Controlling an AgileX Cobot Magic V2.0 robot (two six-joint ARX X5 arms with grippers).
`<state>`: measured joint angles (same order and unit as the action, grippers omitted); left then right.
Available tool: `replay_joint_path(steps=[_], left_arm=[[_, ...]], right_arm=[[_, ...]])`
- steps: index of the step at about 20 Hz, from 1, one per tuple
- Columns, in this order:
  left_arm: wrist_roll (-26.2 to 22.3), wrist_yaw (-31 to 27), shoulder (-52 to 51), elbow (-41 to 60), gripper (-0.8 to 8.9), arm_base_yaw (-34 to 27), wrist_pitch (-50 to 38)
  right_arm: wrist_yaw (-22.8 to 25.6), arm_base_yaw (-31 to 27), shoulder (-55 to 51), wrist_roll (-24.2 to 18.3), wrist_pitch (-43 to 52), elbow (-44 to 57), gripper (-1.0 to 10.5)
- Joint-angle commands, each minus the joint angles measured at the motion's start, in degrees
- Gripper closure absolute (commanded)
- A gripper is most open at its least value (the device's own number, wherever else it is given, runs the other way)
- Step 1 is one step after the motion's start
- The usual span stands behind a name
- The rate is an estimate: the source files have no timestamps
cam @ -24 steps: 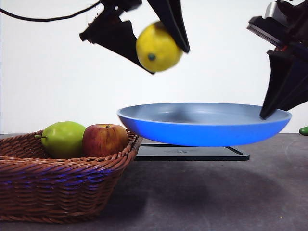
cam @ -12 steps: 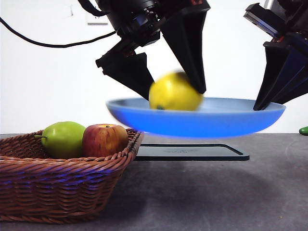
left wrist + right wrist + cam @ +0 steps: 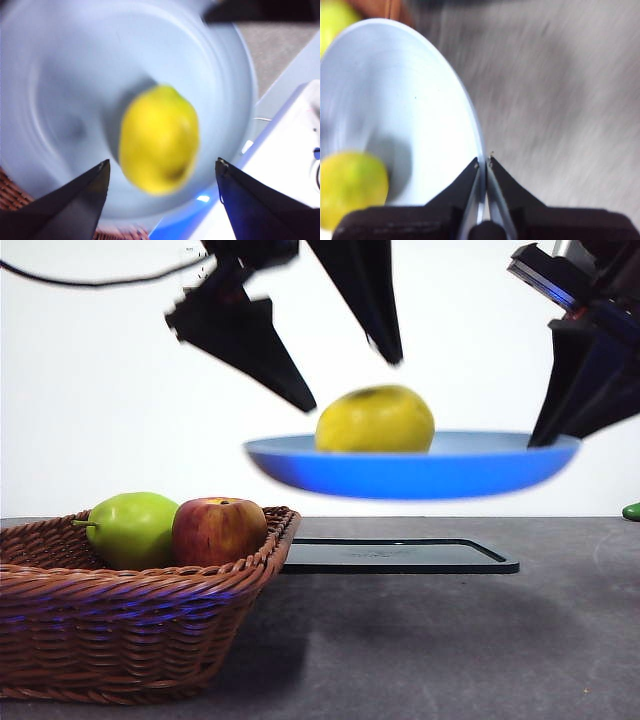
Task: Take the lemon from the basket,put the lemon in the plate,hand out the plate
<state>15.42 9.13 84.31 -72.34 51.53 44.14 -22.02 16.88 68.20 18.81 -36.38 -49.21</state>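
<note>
The basket point(image 3: 130, 610) sits on the table point(image 3: 450, 640) at 8 o'clock in the front view, holding a pear point(image 3: 132, 529) and an apple point(image 3: 218, 530). The plate point(image 3: 410, 473) hangs in the air above a black tray point(image 3: 400, 556), pinched at its 3 o'clock rim by the right gripper point(image 3: 484, 162), jaws clenched. The left gripper point(image 3: 350, 380) hovers at 12 o'clock, jaws released and spread. The lemon point(image 3: 375, 420) lies in the plate, free of both jaws.

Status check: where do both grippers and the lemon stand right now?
Left gripper open above yellow lemon. Lemon sits in light-blue plate, held aloft. Right gripper shut on plate rim. Nothing blocking.
</note>
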Motion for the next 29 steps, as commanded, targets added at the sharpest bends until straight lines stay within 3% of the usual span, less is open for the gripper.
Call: replay_joint_path(steps=[1,7,16,20,29], left_arm=[[-0.63,0.04,-2.47,-0.90,4.52,0.42,0.57],[-0.68,-0.02,-13.94,-0.90,4.52,0.42,2.45],[-0.44,-0.07,-19.19,-0.90,4.52,0.44,6.56],[-0.46,-0.31,-19.19,-0.90,4.52,0.52,6.54],[-0.48,-3.26,-19.15,-0.90,4.52,0.52,6.47]], right_arm=[[-0.59,-2.21,3.63,-1.55,-0.46,-5.53,9.4],[-5.05,-8.72,20.41,-3.93,-1.05,-19.45,9.4],[-4.66,-10.69,45.90,-1.88,0.37,-42.47,9.4],[-4.57,-10.91,51.63,0.92,4.96,-44.00,9.4],[-1.31,-10.86,54.38,-1.51,2.91,-43.98,9.4]])
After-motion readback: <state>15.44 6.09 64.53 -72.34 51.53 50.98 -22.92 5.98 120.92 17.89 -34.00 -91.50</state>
